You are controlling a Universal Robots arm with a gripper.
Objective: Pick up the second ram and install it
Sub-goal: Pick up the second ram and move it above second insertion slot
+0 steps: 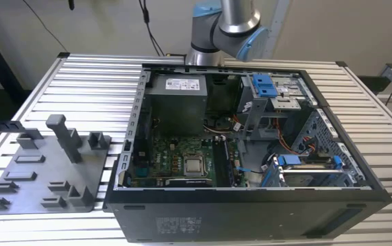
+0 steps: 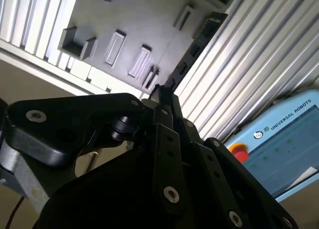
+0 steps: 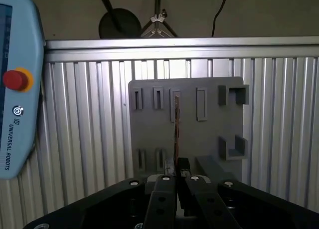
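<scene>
In both wrist views my gripper [image 3: 177, 165] [image 2: 160, 92] is shut on the second ram, a thin dark stick. The first wrist view shows the ram [image 3: 176, 121] edge-on, sticking out from between the fingers. In the second wrist view the ram [image 2: 197, 44] appears as a long dark strip. It hangs well above the grey fixture plate [image 3: 149, 124] [image 2: 134, 24], touching none of its slots. In the exterior view the open computer case [image 1: 360, 179] lies on the table, with its green board [image 1: 175, 159] and black slots [image 1: 222, 159] exposed.
The grey plate [image 1: 38, 179] with upright posts [image 1: 66, 138] lies at the exterior view's left of the case. The arm's base [image 1: 223, 25] stands behind the case. A teach pendant [image 3: 15, 99] [image 2: 284, 144] with a red button lies on the ribbed table [image 1: 93, 87].
</scene>
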